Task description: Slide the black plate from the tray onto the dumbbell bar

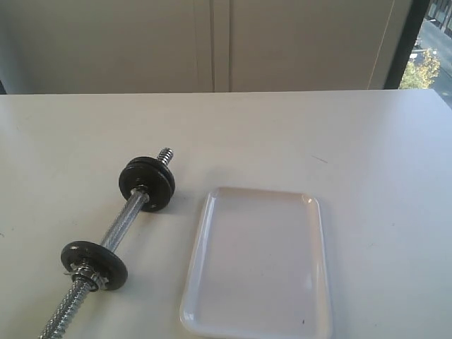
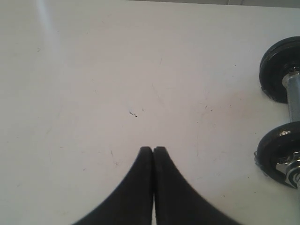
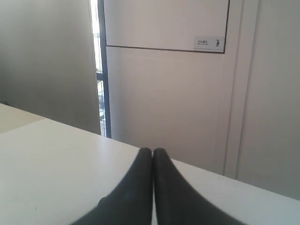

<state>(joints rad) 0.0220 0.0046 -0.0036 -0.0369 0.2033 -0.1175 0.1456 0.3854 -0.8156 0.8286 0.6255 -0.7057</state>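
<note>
The white tray lies on the table with nothing in it. To its left lies the chrome dumbbell bar at a slant. One black plate sits on the bar's near end beside a chrome star nut. On the far end is a thicker black stack that looks like two discs. Neither gripper shows in the exterior view. My left gripper is shut and empty over bare table, with the bar and its discs off to one side. My right gripper is shut and empty above the table.
The white table runs back to a pale wall with panel seams. A window strip shows at the far right. In the right wrist view a wall panel with a small sign stands beyond the table's edge.
</note>
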